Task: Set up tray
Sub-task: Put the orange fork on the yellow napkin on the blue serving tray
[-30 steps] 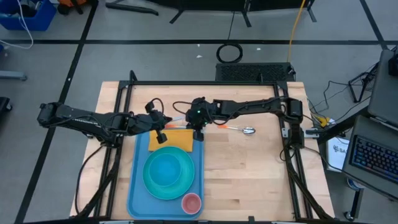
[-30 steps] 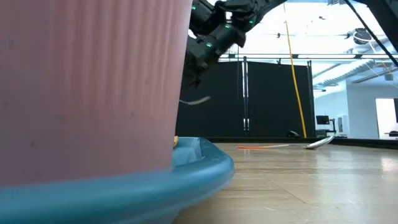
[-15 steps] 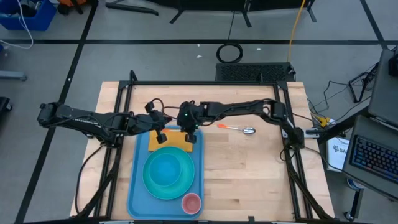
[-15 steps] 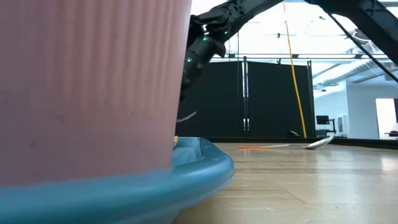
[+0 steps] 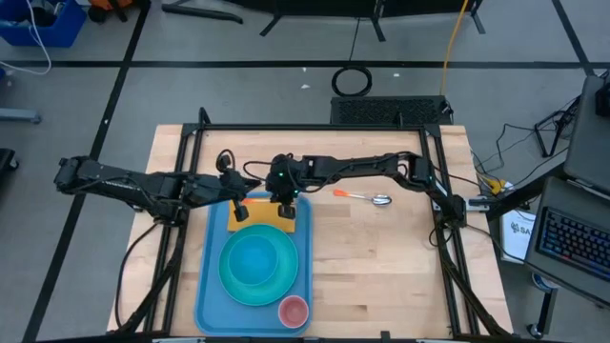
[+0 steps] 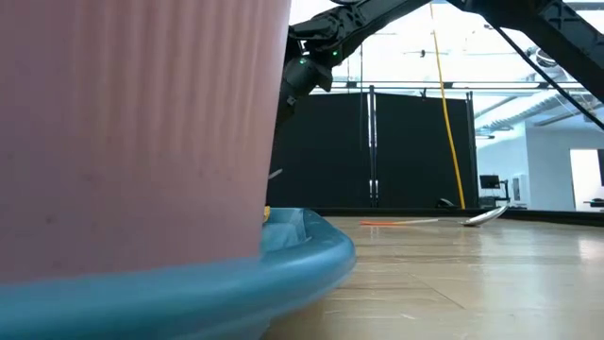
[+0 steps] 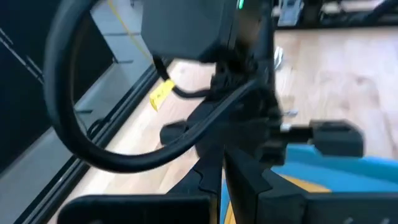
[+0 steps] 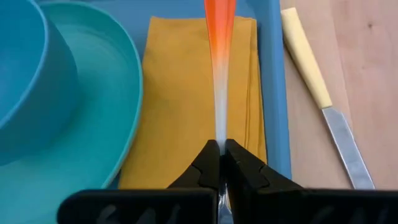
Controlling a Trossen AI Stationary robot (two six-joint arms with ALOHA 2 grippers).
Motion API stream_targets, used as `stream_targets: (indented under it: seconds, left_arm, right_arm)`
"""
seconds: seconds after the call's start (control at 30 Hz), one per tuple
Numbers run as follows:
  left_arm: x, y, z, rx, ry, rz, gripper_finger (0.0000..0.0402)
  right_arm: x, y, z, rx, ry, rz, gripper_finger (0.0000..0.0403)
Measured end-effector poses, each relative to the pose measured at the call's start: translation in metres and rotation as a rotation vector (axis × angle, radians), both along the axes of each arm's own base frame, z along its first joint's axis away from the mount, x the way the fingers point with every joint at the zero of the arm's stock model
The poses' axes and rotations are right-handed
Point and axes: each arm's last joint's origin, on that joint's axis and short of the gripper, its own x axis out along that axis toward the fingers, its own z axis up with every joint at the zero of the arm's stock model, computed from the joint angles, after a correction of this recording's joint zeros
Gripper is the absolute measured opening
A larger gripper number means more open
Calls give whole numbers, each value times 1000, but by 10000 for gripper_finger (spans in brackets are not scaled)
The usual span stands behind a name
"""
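Note:
The light-blue tray (image 5: 212,286) lies on the table with a turquoise plate (image 5: 278,278), a blue bowl (image 5: 255,259) and a pink cup (image 5: 293,311) on it. A folded yellow napkin (image 5: 259,213) lies flat at the tray's far end. My right gripper (image 5: 286,207) is above the napkin (image 8: 186,93), shut on an orange-handled utensil (image 8: 219,37). My left gripper (image 5: 238,210) is just left of it over the tray's far left corner, with its fingers (image 7: 205,180) shut on nothing that I can see. My right gripper (image 8: 221,148) pinches the utensil's metal neck (image 8: 219,127) between its two fingers, which lie along the utensil. The orange handle points away from the fingers over the napkin. In the low view the metal end (image 6: 275,173) shows above the tray, so the utensil is lifted clear.
A knife with a cream handle (image 8: 311,68) lies on the wood just beyond the tray's far rim. A spoon with an orange handle (image 5: 367,197) lies farther right on the table. The pink cup (image 6: 132,132) blocks most of the low view.
My right gripper has carried the utensil toward the table's left, from the tray's right rim to above the napkin, and has come down a little. My left gripper has risen slightly.

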Motion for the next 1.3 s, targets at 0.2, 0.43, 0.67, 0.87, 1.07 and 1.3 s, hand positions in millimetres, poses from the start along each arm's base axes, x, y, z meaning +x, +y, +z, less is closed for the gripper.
stream_targets:
  seconds: [0.2, 0.43, 0.67, 0.87, 1.07, 1.3]
  left_arm:
    - [-1, 0, 2, 1, -17, -4, 21]
    - [-1, 0, 3, 13, -17, -9, 21]
    - [-1, 0, 3, 15, -20, -10, 21]
    - [-1, 0, 4, 17, -26, -11, 21]
    - [-1, 0, 4, 18, -26, -9, 21]
    - [-1, 0, 4, 17, -24, -10, 21]
  right_arm:
    - [2, 7, 1, 18, -12, -6, 0]
    - [4, 8, -1, 19, -18, -18, 0]
    - [8, 0, -15, 38, -12, -43, 0]
    - [11, -2, -22, 33, -9, -42, 0]
    - [13, -2, -27, 41, -11, -49, 0]
    - [16, -3, -40, 42, -7, -53, 0]
